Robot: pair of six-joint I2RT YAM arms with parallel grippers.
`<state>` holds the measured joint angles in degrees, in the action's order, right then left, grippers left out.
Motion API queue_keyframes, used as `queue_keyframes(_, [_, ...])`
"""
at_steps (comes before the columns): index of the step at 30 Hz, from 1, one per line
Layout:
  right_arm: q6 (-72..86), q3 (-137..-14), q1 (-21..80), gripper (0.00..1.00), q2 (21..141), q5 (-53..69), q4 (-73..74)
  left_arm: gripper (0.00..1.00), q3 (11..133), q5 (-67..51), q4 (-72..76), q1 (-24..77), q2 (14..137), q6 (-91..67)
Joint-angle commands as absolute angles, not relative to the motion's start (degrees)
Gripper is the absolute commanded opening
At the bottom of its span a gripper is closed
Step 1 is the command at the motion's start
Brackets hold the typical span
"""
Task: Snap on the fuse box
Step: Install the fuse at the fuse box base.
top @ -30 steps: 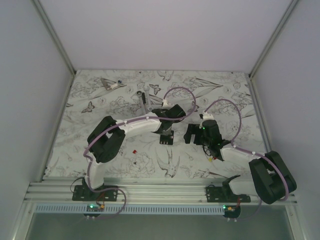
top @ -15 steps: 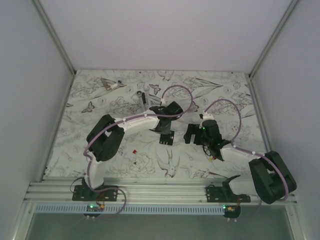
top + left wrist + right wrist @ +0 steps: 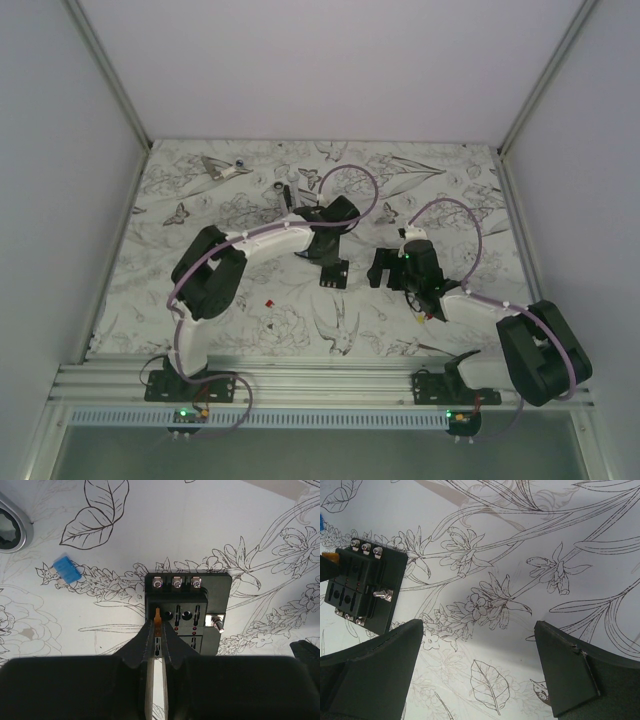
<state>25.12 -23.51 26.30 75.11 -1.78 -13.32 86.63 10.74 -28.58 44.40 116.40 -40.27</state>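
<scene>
Pinched an orange fuse (image 3: 158, 616) in the left fingers (image 3: 137, 647) at a slot of the fuse box (image 3: 187, 612) on the tabletop (image 3: 250, 540), right fingers (image 3: 375, 665) spread wide beside it. Needed next, probably: a straight push down.

Soft, even light from above casts only faint shadows. The top view looks dim and grainy; wrist views show the printed cloth (image 3: 240, 510) bright and sharp

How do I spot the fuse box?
Find the middle of the flowery tablecloth. The left claw, pinching an orange fuse, hangs over the fuse box. It's a black square with rows of silver screws, much bigger than the loose blue fuse.
</scene>
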Motion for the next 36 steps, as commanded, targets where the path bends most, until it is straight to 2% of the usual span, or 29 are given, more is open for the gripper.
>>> queue_keyframes(1, [25.83,-24.61,25.88,1.00,75.22,-1.48,-15.19,0.12,84.44,11.55,-33.43,44.08,118.99,-39.69])
queue_keyframes(4, [25.77,-24.52,25.84,1.00,75.26,-1.41,-15.33,0.22,85.07,12.74,-33.45,44.38,116.53,-38.93])
queue_keyframes(9, [25.80,-24.50,25.85,1.00,75.11,-1.41,-15.28,0.29,86.33,14.67,-33.40,44.47,114.29,-38.46])
queue_keyframes(24, [25.77,-24.52,25.84,1.00,75.31,-1.44,-15.29,0.33,90.46,12.79,-33.22,45.09,114.78,-37.46])
queue_keyframes(28, [25.78,-24.52,25.84,1.00,75.32,-1.41,-15.29,0.31,90.26,14.09,-33.28,44.93,114.92,-37.75])
queue_keyframes(36, [25.80,-24.52,25.84,1.00,75.29,-1.40,-15.25,0.14,90.44,13.78,-33.34,44.08,116.54,-38.46])
